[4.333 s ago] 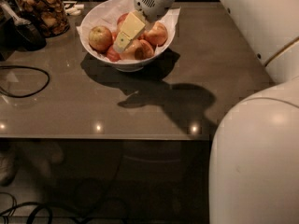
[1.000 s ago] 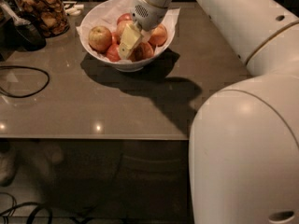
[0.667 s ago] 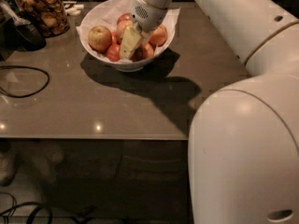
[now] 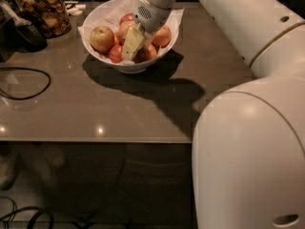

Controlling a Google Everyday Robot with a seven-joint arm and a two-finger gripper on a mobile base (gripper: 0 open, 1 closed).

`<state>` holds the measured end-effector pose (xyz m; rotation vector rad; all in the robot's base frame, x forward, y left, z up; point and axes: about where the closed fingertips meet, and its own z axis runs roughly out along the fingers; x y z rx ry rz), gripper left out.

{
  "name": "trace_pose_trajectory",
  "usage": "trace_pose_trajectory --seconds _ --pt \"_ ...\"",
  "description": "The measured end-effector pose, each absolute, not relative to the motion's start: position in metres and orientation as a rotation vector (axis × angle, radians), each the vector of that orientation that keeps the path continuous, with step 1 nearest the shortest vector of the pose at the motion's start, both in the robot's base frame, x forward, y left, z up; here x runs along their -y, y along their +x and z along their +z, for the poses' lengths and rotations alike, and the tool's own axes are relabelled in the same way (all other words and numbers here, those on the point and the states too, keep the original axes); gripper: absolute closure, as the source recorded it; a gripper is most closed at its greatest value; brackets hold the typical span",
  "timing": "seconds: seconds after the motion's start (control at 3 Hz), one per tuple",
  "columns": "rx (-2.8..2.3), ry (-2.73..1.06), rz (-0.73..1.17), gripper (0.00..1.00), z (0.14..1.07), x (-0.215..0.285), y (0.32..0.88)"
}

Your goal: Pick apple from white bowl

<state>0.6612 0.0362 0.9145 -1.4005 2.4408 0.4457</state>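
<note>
The white bowl stands at the back of the brown table, lined with white paper and holding several apples. The yellow-tan apple with a reddish blush lies at the bowl's left side. Redder apples lie at the right, the back and the front. My gripper reaches down from the white arm into the middle of the bowl, among the apples, just right of the yellow-tan apple. It hides the apples under it.
A glass jar of brown snacks stands at the back left, with a dark object in front of it. A black cable loop lies at the table's left. My arm's large white body fills the right side.
Since 4.3 s ago the gripper has sunk down and a little left into the bowl, and the arm has swung further over the table. Over the last second nothing has visibly moved.
</note>
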Motion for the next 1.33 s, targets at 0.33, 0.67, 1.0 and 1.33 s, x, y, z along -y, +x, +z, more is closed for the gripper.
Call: trace_pose_trajectory --seconds 0.33,0.67,1.0,1.33 --pt "-2.441 -1.400 0.446 1.00 0.915 -0.036 0.661" --pt "-2.406 -1.401 0.461 1.00 0.925 -0.035 0.659" --pt "-2.380 -1.399 0.471 1.00 0.933 -0.034 0.656" --pt "-2.379 -1.398 0.473 1.00 0.933 -0.034 0.657"
